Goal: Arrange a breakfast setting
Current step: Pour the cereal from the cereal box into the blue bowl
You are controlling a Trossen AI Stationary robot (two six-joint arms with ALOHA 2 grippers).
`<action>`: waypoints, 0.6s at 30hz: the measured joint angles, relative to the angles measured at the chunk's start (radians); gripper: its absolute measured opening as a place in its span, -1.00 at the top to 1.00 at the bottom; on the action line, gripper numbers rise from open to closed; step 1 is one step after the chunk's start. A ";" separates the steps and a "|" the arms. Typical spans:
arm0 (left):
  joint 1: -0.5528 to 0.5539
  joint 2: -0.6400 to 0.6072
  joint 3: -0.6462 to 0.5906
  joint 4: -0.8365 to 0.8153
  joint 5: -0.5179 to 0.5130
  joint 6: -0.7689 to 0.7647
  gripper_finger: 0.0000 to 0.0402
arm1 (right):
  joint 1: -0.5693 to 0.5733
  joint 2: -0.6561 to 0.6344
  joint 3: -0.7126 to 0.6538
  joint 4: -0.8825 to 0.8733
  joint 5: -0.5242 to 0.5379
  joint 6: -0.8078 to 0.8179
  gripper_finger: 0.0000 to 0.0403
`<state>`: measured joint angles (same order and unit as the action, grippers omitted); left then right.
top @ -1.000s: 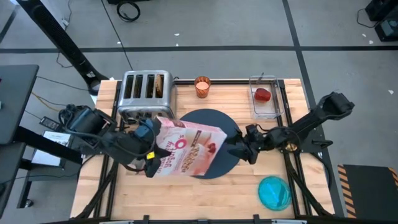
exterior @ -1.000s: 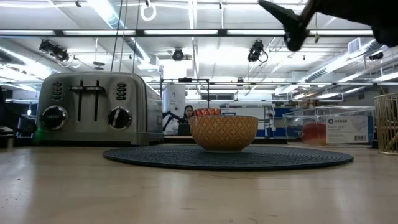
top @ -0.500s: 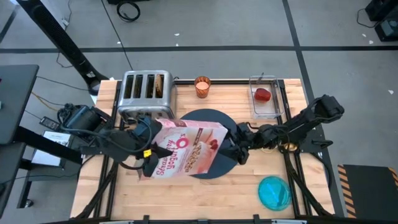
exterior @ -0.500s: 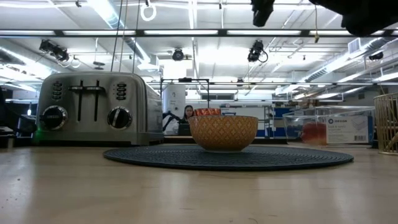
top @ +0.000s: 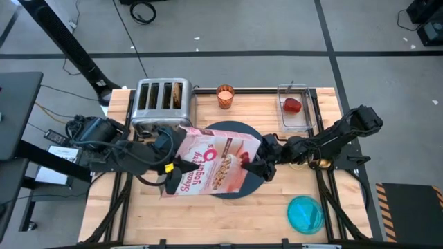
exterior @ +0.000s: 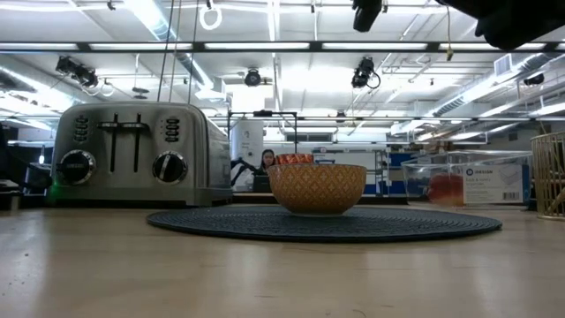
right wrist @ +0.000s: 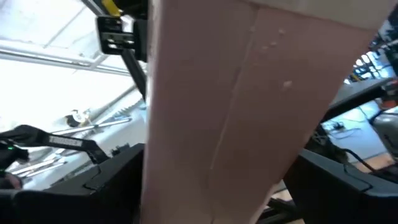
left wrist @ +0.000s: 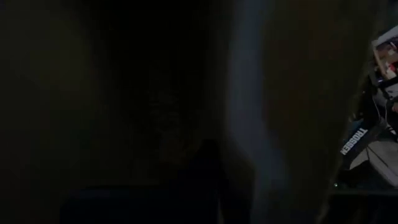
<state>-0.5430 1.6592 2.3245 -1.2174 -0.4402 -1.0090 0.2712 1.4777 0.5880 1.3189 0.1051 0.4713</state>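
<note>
At the near right of the table [top: 208, 207] lies the teal small plate [top: 305, 214], seen only from above. Mid-table, the pink cereal box [top: 213, 164] hangs in the air over the dark-blue round mat [top: 256, 181]. The left gripper [top: 168, 163] is clamped shut on the box's left end, and the right gripper [top: 253, 161] stands wide at its right end, fingers either side of the cardboard. The overhead camera hides what lies under the box; the table-level camera shows a yellow-brown cereal bowl [exterior: 317, 188] sitting on the mat [exterior: 325, 223]. The right wrist camera shows the box's pink side [right wrist: 249, 106] close up, with the room at both sides. Farther back stand the steel toaster [top: 162, 102] at left, the orange cup [top: 225, 96] in the middle, and a clear container [top: 295, 107] holding the red fruit [top: 293, 105] at far right.
</note>
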 joint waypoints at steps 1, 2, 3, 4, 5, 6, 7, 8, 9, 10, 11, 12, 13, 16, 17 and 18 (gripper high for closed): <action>0.000 -0.001 0.000 0.001 0.000 0.001 1.00 | -0.002 0.000 0.000 0.013 0.000 0.000 -0.74; 0.003 -0.001 0.000 0.004 0.000 0.005 1.00 | -0.004 0.000 0.000 0.036 -0.002 0.000 -0.74; 0.006 -0.001 0.000 0.007 0.000 0.009 1.00 | -0.008 0.000 0.002 0.058 -0.003 -0.002 -0.73; 0.010 -0.002 0.000 0.006 0.000 0.012 1.00 | -0.011 0.000 0.009 0.074 -0.003 -0.006 -0.73; 0.015 -0.002 -0.001 0.007 0.004 0.013 1.00 | -0.013 0.000 0.015 0.084 -0.010 -0.008 -0.72; 0.020 -0.002 -0.002 0.006 0.008 0.016 1.00 | -0.016 0.000 0.021 0.090 -0.018 -0.010 -0.72; 0.023 -0.002 -0.002 0.006 0.014 0.024 1.00 | -0.019 0.000 0.028 0.089 -0.023 -0.010 -0.72; 0.025 -0.002 -0.002 0.006 0.018 0.029 1.00 | -0.021 0.000 0.033 0.089 -0.025 -0.006 -0.72; 0.026 -0.002 -0.002 0.006 0.021 0.031 1.00 | -0.026 0.000 0.035 0.090 -0.026 0.002 -0.72; 0.026 -0.002 -0.002 0.006 0.023 0.031 1.00 | -0.031 0.000 0.035 0.095 -0.027 0.016 -0.72; 0.025 -0.003 -0.002 0.006 0.026 0.031 1.00 | -0.037 0.001 0.035 0.101 -0.029 0.031 -0.72; 0.025 -0.003 -0.002 0.006 0.026 0.031 1.00 | -0.045 0.001 0.035 0.105 -0.037 0.047 -0.72; 0.024 -0.003 -0.002 0.004 0.027 0.031 1.00 | -0.053 0.001 0.035 0.110 -0.048 0.058 -0.72; 0.023 -0.003 -0.002 0.005 0.024 0.031 1.00 | -0.070 0.001 0.035 0.141 -0.054 0.084 -0.72; 0.023 -0.003 -0.002 0.005 0.019 0.030 1.00 | -0.073 0.001 0.035 0.153 -0.056 0.082 -0.72; 0.023 -0.003 -0.002 0.006 0.015 0.030 1.00 | -0.077 0.001 0.035 0.163 -0.062 0.077 -0.72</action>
<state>-0.5205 1.6566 2.3222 -1.2118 -0.4252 -0.9786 0.1940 1.4784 0.6228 1.4814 0.0433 0.5485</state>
